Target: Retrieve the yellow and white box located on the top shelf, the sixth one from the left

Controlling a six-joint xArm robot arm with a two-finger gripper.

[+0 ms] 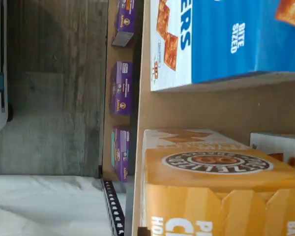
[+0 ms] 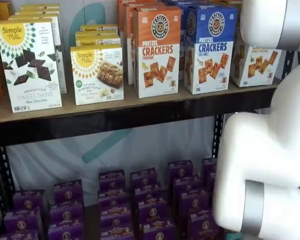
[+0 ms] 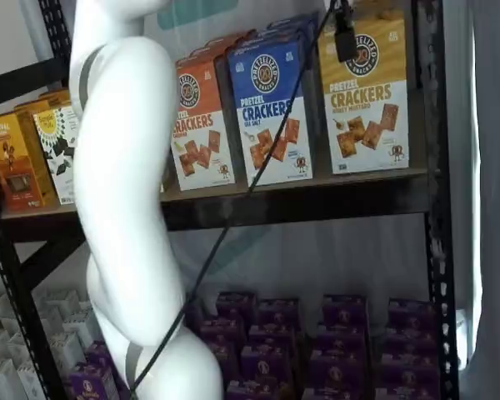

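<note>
boxes line the top shelf (image 3: 317, 204) in both shelf views. the yellow and white box (image 3: 366, 96) stands upright at the right end of that shelf, just beside the blue pretzel crackers box (image 3: 271, 112), which in turn stands next to the orange pretzel crackers box (image 3: 198, 125). in a shelf view the yellow and white box (image 2: 255, 65) is partly hidden behind the white arm (image 2: 270, 150). a black part (image 3: 345, 37) hangs from above in front of the yellow box's upper edge, with a cable (image 3: 233, 217) trailing down from it; whether the jaws are apart or together cannot be told. the wrist view, turned on its side, shows the yellow box (image 1: 221, 182) close up with its round dark logo, the blue box (image 1: 226, 42) beside it, and purple boxes (image 1: 122, 88) on the level beneath the top shelf.
</note>
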